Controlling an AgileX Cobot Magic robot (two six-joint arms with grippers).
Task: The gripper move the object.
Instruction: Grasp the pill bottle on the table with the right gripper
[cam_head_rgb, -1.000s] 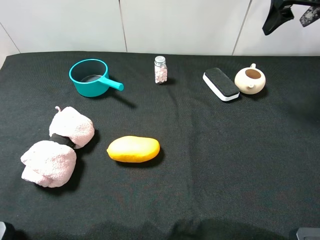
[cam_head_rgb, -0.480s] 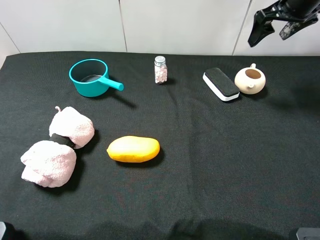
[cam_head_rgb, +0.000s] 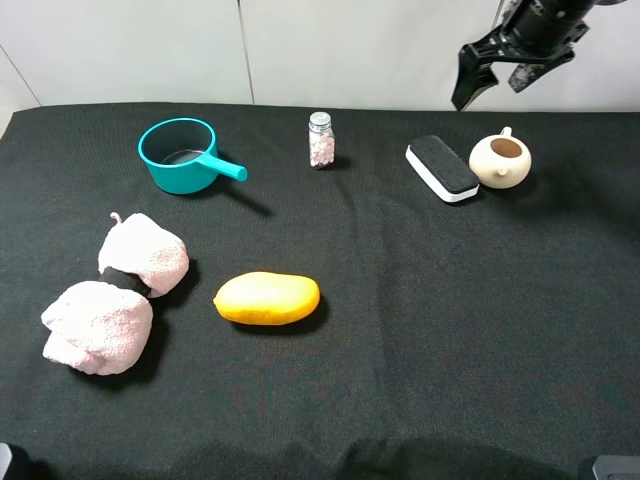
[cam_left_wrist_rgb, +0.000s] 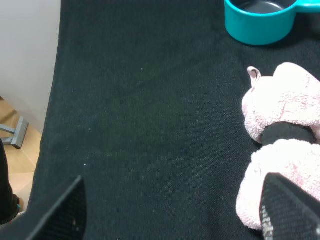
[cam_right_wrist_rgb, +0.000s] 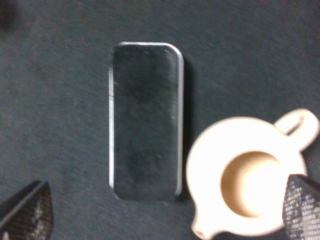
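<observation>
Right wrist view looks straight down on the black eraser (cam_right_wrist_rgb: 145, 120), at the back right of the counter (cam_head_rgb: 420, 320), with the small teapot (cam_right_wrist_rgb: 245, 175) just beside it. The right pincer (cam_right_wrist_rgb: 162, 212) hangs above, spread wide and empty. If the eraser is the target, a descending finger could strike the teapot and tip it. The left pincer (cam_left_wrist_rgb: 175, 215), also wide open and empty, is held high above the table.

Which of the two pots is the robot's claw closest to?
The cream teapot, beside the black eraser, near the right gripper; the teal pot sits far left.
</observation>
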